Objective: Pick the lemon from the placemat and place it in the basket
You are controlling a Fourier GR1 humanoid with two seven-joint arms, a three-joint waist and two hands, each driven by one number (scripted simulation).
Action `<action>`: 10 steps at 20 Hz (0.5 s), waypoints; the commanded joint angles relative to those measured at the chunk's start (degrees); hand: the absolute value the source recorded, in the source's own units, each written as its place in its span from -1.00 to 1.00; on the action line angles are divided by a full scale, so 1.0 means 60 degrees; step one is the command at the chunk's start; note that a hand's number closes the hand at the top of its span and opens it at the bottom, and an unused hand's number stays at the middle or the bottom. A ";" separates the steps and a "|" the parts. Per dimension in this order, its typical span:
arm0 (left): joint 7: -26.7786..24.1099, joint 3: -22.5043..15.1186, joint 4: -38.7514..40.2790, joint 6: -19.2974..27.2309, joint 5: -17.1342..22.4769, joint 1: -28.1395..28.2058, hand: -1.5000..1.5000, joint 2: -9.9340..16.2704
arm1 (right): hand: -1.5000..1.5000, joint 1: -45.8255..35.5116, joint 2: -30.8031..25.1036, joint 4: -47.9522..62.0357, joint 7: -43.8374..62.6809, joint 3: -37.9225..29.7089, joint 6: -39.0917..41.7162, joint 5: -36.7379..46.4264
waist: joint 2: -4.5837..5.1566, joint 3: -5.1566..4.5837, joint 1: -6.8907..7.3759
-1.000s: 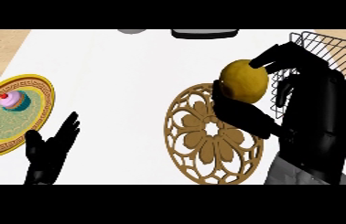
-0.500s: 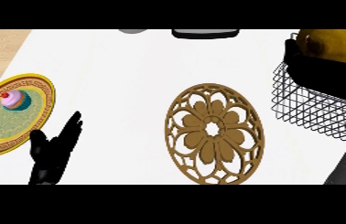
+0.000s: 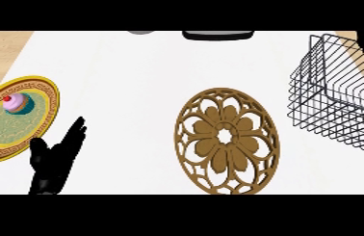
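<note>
one hand (image 3: 53,158) shows clearly in the head view: the robot's left, black, well to the left of the placemat (image 3: 226,139) and near the view's lower edge. its fingers are straight and point up and slightly right, the thumb stands apart on the left side, and it has hold of nothing. it rests on or just above the white counter (image 3: 135,76); which of the two cannot be told.

the placemat is a brown, round, openwork piece with a flower pattern, lying flat on the counter. nothing lies on it.

the basket (image 3: 323,98) is a dark wire basket standing up and to the right of the placemat, apart from it, and cut off by the view's right edge. only bare wire mesh and counter show through its visible part.

the lemon shows nowhere in the view, so its place cannot be told. only a black bit of the right hand shows, at the view's upper right edge.

far left of the placemat, beyond the left hand, lies a gold-rimmed plate (image 3: 43,114) with a greenish centre. a small cupcake (image 3: 16,103) with pink frosting stands on the plate's upper part.

up from the placemat, at the counter's far edge, a dark object (image 3: 217,34) and a grey object (image 3: 141,32) are partly visible; what they are cannot be told.
</note>
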 commanded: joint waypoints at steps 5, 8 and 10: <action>0.0350 0.0057 0.0992 -0.0244 -0.0002 0.0153 0.00 -0.0042 | 1.00 0.0809 -0.0222 0.1557 -0.1274 -0.1149 -0.0780 -0.0890 | 0.0123 -0.0102 0.0086; 0.0043 -0.0036 0.0776 -0.0372 -0.0055 0.0736 0.00 -0.0077 | 1.00 0.0826 -0.0113 0.1880 -0.1399 -0.1554 -0.1235 -0.1159 | 0.0110 -0.0102 0.0141; 0.0251 -0.0060 0.0917 -0.0378 0.0007 0.0420 0.00 -0.0188 | 1.00 0.0863 0.0084 0.2192 -0.1758 -0.2124 -0.1797 -0.1685 | 0.0126 -0.0099 0.0110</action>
